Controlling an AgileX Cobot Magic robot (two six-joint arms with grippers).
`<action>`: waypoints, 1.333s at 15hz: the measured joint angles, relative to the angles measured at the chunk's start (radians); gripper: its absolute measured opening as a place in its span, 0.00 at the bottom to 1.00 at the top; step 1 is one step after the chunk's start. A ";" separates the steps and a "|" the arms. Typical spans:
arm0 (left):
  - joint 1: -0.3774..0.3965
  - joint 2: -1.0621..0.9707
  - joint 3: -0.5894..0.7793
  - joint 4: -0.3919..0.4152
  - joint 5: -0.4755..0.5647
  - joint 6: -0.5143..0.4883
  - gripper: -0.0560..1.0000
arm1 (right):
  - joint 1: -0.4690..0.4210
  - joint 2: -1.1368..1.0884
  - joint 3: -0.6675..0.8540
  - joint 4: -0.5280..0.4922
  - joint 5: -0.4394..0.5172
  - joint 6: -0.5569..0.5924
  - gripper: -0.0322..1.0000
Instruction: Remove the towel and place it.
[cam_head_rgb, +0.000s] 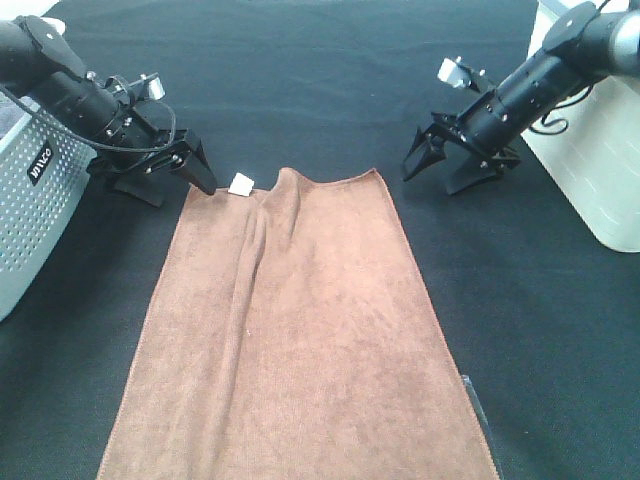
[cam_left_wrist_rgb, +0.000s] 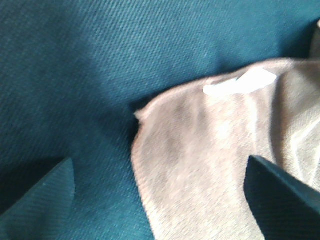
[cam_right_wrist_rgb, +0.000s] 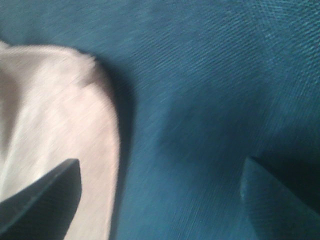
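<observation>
The brown towel (cam_head_rgb: 300, 330) lies spread flat on the black cloth, reaching the near edge of the view, with a long fold down its left half and a white tag (cam_head_rgb: 242, 183) at its far left corner. My left gripper (cam_head_rgb: 185, 183) is open, low over that corner. In the left wrist view the towel corner (cam_left_wrist_rgb: 200, 165) and tag (cam_left_wrist_rgb: 240, 82) lie between the open fingers (cam_left_wrist_rgb: 280, 200). My right gripper (cam_head_rgb: 437, 172) is open, just right of the towel's far right corner. In the right wrist view one finger (cam_right_wrist_rgb: 45, 195) hangs over the towel edge (cam_right_wrist_rgb: 55, 110).
A grey perforated basket (cam_head_rgb: 40, 200) stands at the left edge, behind my left arm. A white container (cam_head_rgb: 600, 170) stands at the right edge, beside my right arm. The black cloth (cam_head_rgb: 320, 80) covers the table.
</observation>
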 joint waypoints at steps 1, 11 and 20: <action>0.000 0.004 -0.005 -0.005 0.003 0.000 0.87 | 0.000 0.006 0.000 0.002 -0.003 0.000 0.80; -0.007 0.005 -0.004 -0.020 0.005 -0.001 0.87 | 0.074 0.044 -0.023 0.039 -0.054 0.037 0.77; -0.134 0.011 -0.004 -0.033 -0.049 -0.054 0.75 | 0.185 0.045 -0.023 -0.005 -0.155 0.049 0.68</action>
